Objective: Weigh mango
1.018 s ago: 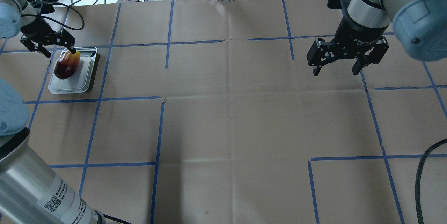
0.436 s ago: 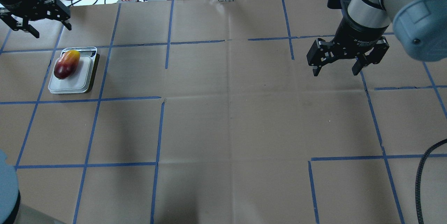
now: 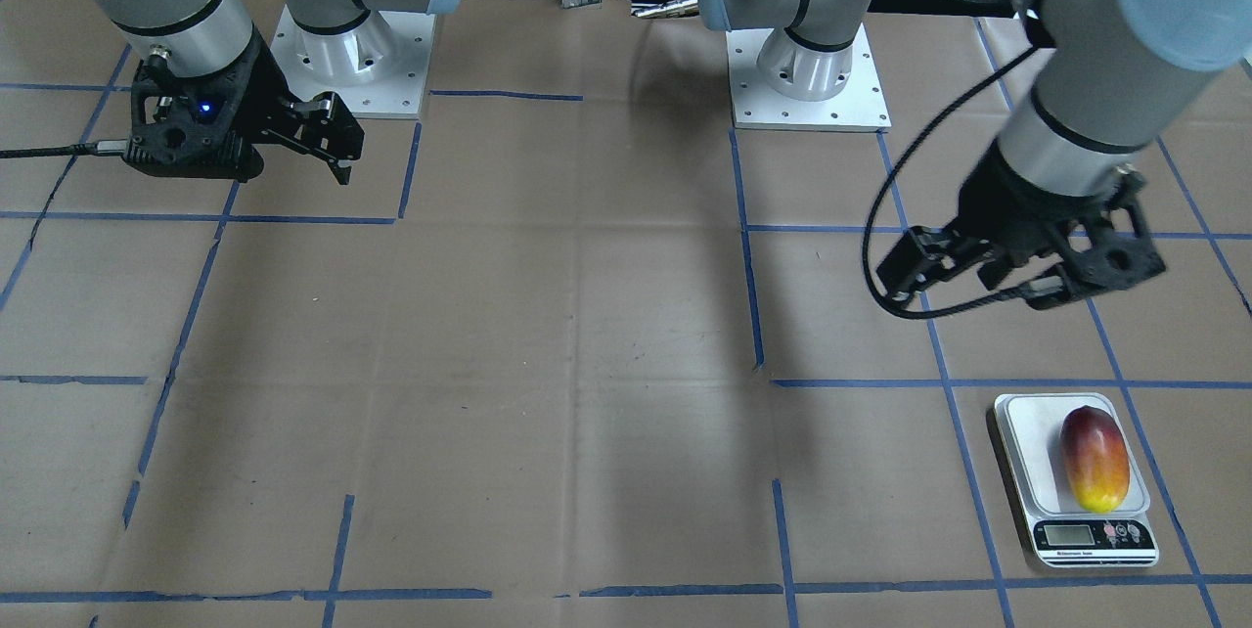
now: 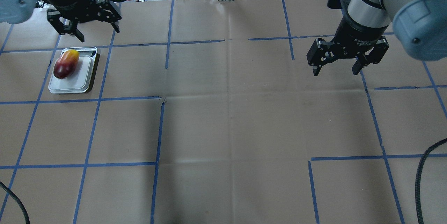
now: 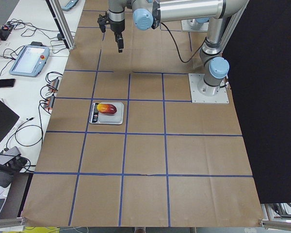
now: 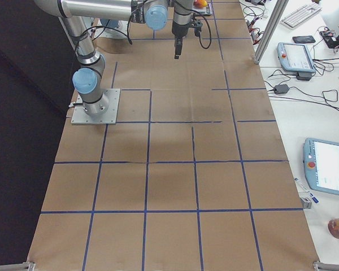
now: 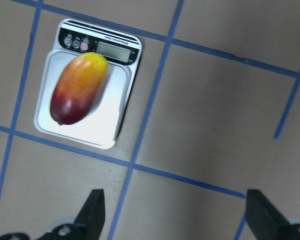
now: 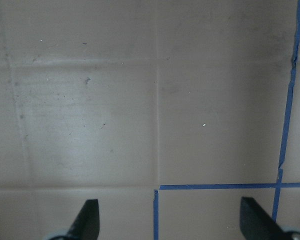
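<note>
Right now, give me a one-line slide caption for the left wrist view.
Mango resting on the scale, viewed from above past the open left gripper.

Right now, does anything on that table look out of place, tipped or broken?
Nothing stands out. The mango lies whole on the scale, a bit off-centre, yellow end toward the display. The left tool and right tool hang open, clear of it.

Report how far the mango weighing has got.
Done: the mango lies on the scale, nothing touching it. In hand: nothing; the left claw hangs open beyond the scale, the right claw open far from it. Left: reading the display, illegible here.
</note>
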You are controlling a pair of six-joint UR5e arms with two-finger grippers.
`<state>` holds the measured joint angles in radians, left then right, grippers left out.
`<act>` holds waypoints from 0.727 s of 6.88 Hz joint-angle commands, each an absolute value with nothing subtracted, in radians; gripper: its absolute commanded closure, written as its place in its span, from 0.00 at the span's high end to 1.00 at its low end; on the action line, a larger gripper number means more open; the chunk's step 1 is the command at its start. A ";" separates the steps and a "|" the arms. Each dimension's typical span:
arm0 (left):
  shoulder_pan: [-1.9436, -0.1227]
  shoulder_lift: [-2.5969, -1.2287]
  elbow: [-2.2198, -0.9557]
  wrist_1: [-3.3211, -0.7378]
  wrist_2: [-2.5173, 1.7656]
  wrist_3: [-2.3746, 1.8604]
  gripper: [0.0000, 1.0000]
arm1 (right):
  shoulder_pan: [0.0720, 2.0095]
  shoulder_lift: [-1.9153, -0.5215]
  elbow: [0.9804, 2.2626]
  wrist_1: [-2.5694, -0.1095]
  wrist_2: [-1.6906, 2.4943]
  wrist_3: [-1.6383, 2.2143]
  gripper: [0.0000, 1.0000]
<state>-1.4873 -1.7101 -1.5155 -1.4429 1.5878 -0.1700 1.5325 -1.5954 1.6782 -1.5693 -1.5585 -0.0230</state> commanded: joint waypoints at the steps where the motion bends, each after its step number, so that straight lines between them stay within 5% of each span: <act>1: -1.554 -1.619 -1.670 -1.405 1.586 -0.175 1.00 | 1.532 -1.595 1.678 -1.569 -1.559 -0.023 1.00; 5: -1.565 -1.605 -1.661 -1.428 1.586 -0.081 1.00 | 1.532 -1.597 1.678 -1.569 -1.559 -0.023 1.00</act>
